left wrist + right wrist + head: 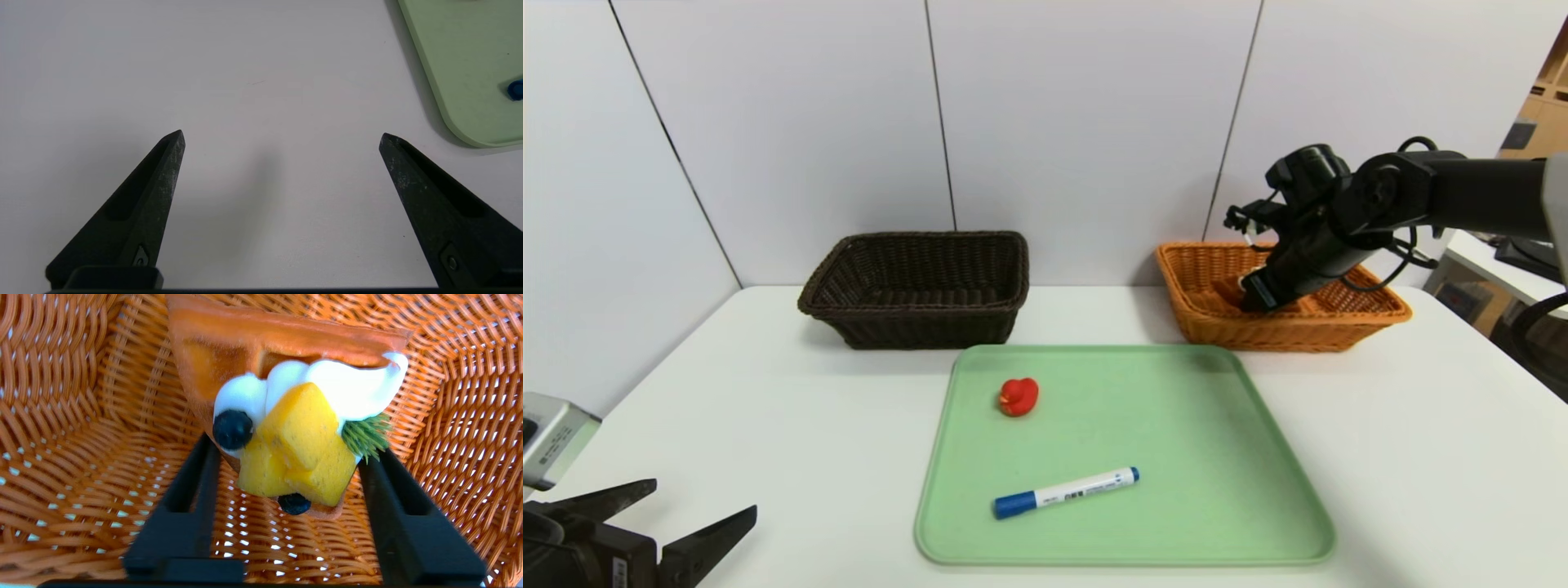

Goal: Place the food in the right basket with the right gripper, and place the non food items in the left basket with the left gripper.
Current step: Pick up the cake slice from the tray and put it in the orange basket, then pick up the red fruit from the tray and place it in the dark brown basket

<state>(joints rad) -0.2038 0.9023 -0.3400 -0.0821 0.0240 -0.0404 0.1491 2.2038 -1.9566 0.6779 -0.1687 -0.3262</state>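
My right gripper [1245, 296] reaches down into the orange woven basket [1282, 333] at the back right. In the right wrist view the right gripper [286, 445] is opening around the waffle wedge [286, 396], whose cream, yellow fruit and dark berries face the camera just above the basket's weave [61, 416]. The red rubber duck [1018, 397] and the white marker with the blue cap [1066, 492] lie on the green tray [1258, 457]. The dark brown basket [849, 314] stands at the back left. My left gripper [703, 498] hangs open over bare table at the front left, open with nothing between its fingers [282, 134].
The white table carries the tray at its middle, with both baskets behind it against the wall panels. In the left wrist view the tray's corner [470, 61] and the marker's blue cap [515, 90] show off to one side.
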